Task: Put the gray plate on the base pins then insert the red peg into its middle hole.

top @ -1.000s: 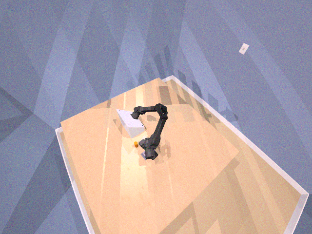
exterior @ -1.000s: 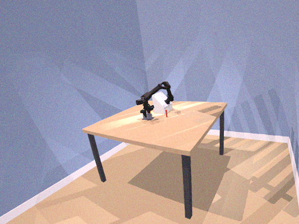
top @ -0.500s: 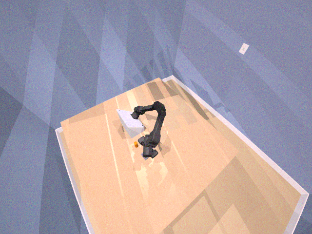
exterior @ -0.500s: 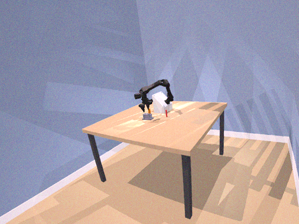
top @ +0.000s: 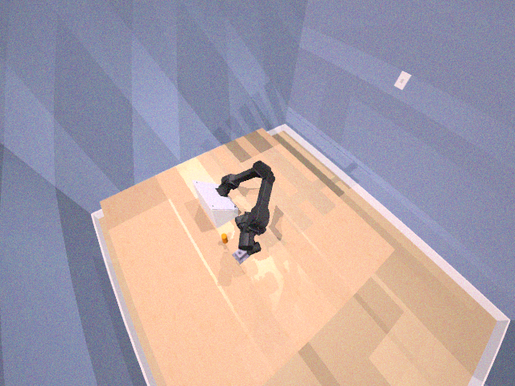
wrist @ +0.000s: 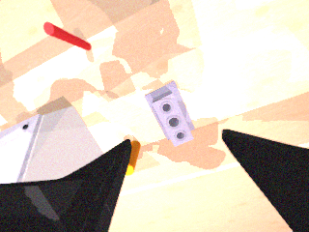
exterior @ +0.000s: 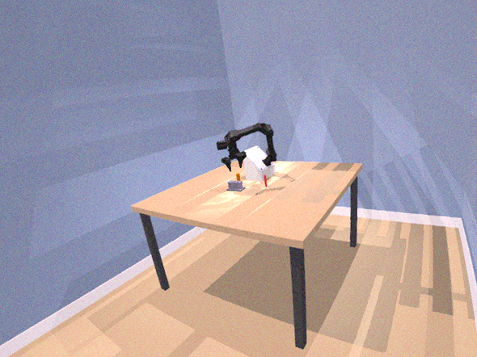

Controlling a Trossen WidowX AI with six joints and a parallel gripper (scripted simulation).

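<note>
Claw [wrist: 176, 186]: wide open and holding nothing; in the wrist view its two dark fingers frame the scene from the lower left and lower right, well apart from each other.
Claw height: in the exterior view the claw [exterior: 232, 161] hangs above the bench [exterior: 269, 220], clear of the gray plate.
Gray plate [wrist: 171, 115]: lies between the fingers' lines of sight, below the claw, with three round holes in a row along its top face; it sits on the base, and whether it lies fully flat on the pins cannot be told. In the exterior view the gray plate [exterior: 235, 185] shows as a small gray block on the bench; in the top view the gray plate [top: 240, 254] peeks out just past the arm's wrist.
Red peg [wrist: 67, 36]: stands upright on the bench, well apart from the plate. In the exterior view the red peg [exterior: 265, 180] is near the white box.
Orange cylinder [exterior: 238, 176]: stands upright just beside the plate; also seen from above [top: 224, 238].
White box [top: 216, 201]: sits on the bench by the arm's foot.
</note>
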